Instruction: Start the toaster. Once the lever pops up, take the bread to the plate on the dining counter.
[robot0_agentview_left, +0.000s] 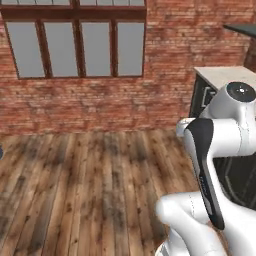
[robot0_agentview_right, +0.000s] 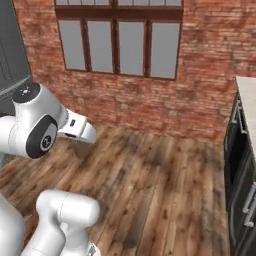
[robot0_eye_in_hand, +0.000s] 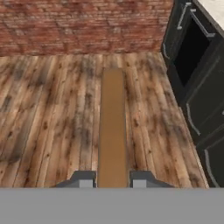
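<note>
In the hand view my gripper (robot0_eye_in_hand: 112, 180) is shut on the bread (robot0_eye_in_hand: 112, 127), a brown slice seen edge-on that runs up from between the two dark fingertips (robot0_eye_in_hand: 83, 179). The slice hangs over wooden floor. The toaster, the plate and the dining counter are out of view. In both base views the arm is folded back close to the base, and in the left one the hand itself is hidden behind the arm's white links.
A red brick wall (robot0_agentview_left: 100, 102) with a wide window (robot0_agentview_left: 75, 45) closes off the far side. Dark cabinets with silver handles (robot0_eye_in_hand: 192, 65) under a pale worktop (robot0_agentview_left: 225, 75) stand at the right. Wooden floor (robot0_agentview_right: 150, 180) stretches ahead.
</note>
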